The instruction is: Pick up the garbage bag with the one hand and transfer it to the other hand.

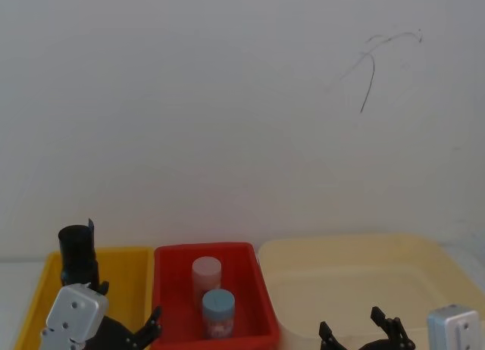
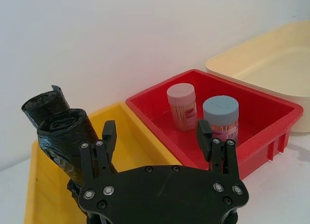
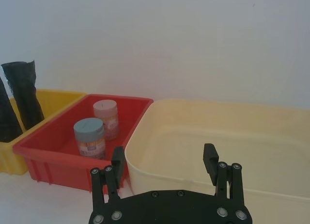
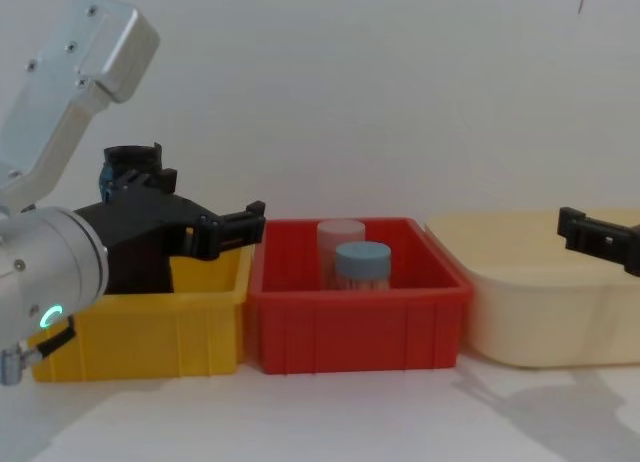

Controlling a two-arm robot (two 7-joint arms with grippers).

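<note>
You see the garbage bag [image 2: 65, 136], a black crinkled roll standing in the yellow bin [image 2: 138, 136]; left gripper [image 2: 156, 132] and right gripper [image 3: 163, 153] have jaws apart.

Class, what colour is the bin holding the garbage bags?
The bin is yellow, clearest in the left wrist view.

Head, chest, wrists: shared red bin [image 4: 355, 327]

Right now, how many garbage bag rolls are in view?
2. Both stand in the yellow bin: one roll close to the left end effector, the other roll behind it.
</note>
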